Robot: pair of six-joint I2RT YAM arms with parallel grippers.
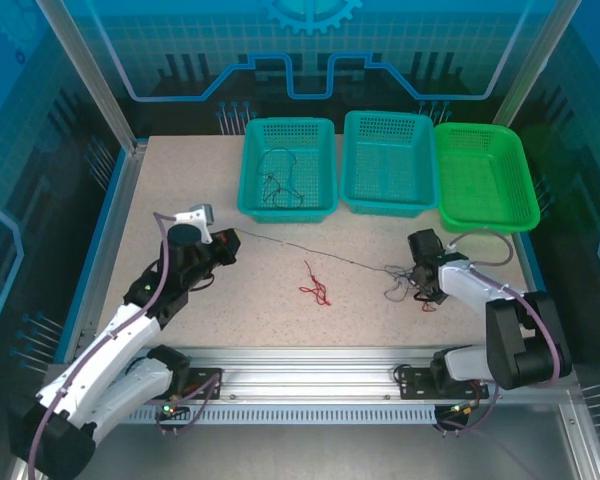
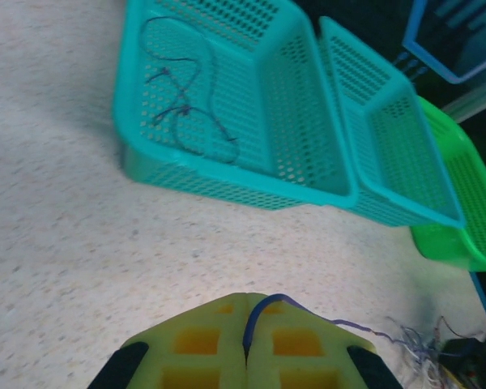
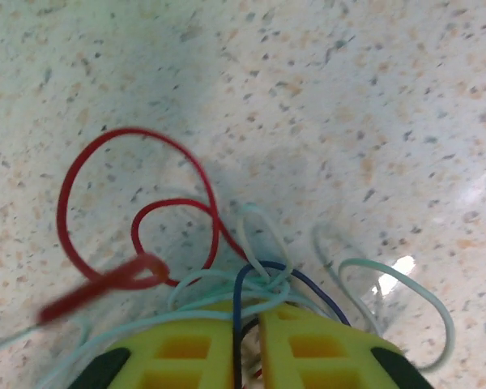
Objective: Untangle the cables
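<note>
On table (image 1: 180, 330) | left gripper (image 2: 247, 301) clamped on dark cable (image 2: 352, 326) | right gripper (image 3: 247, 314) closing on tangle (image 3: 263, 265)

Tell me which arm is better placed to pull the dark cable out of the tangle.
Left. The left gripper is shut on the thin dark purple cable, which stretches across to the tangle of red, whitish and dark cables between the right gripper's closing fingers; it can probably just draw away.

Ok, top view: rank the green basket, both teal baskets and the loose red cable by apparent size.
1. green basket, marginally largest.
2. left teal basket and middle teal basket: look alike, not ranked.
3. red cable, by far smallest.
</note>
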